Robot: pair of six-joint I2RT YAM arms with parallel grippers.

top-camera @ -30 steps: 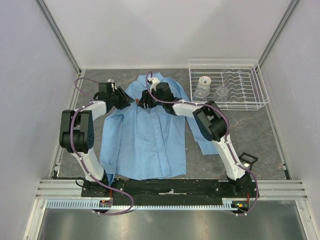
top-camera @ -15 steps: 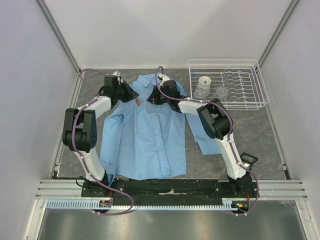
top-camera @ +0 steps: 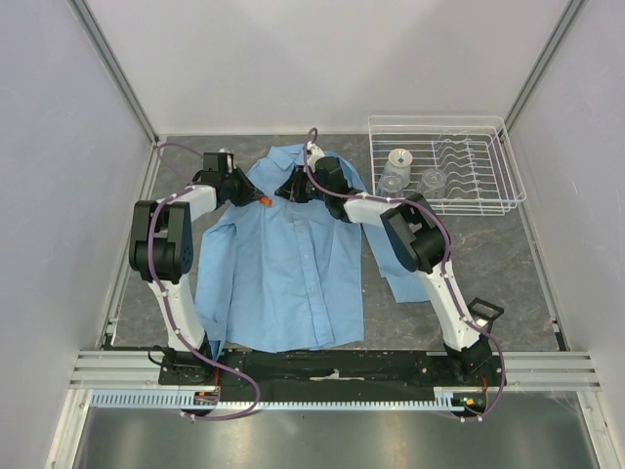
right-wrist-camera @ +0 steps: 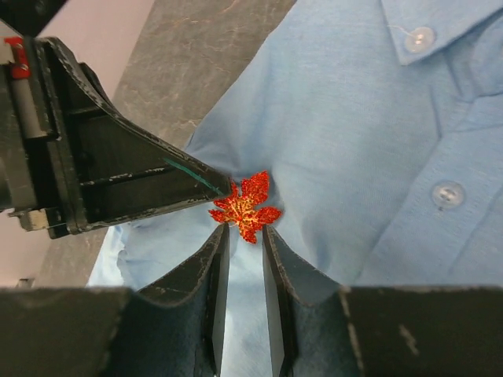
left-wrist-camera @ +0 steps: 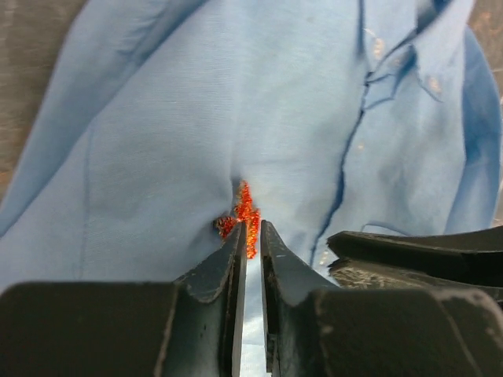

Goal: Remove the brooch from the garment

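Brooch (left-wrist-camera: 245, 216), orange-red and leaf-edged, pinned to the garment (top-camera: 283, 274), a light blue shirt lying flat on the table (top-camera: 469, 264) with its hem nearest the arm bases. Farther up, at about 11 o'clock from the shirt's middle and just below the collar (top-camera: 293, 156), both grippers meet at the pin. The left gripper (left-wrist-camera: 251, 228) comes in from 9 o'clock, its jaws drawn almost together with the brooch's lower edge nipped between the tips. The right gripper (right-wrist-camera: 244, 236) comes in from 3 o'clock, jaws part open and empty, just short of the brooch. White buttons are sewn to the shirt's front. Farthest off, at 1 o'clock, is a wire rack (top-camera: 508, 186). Probable step: securing both holds before separation. To do it well, anchor the cloth close beside the pin, grip the brooch body and not fabric, then draw it off along the pin's own line, slowly, to avoid tearing.
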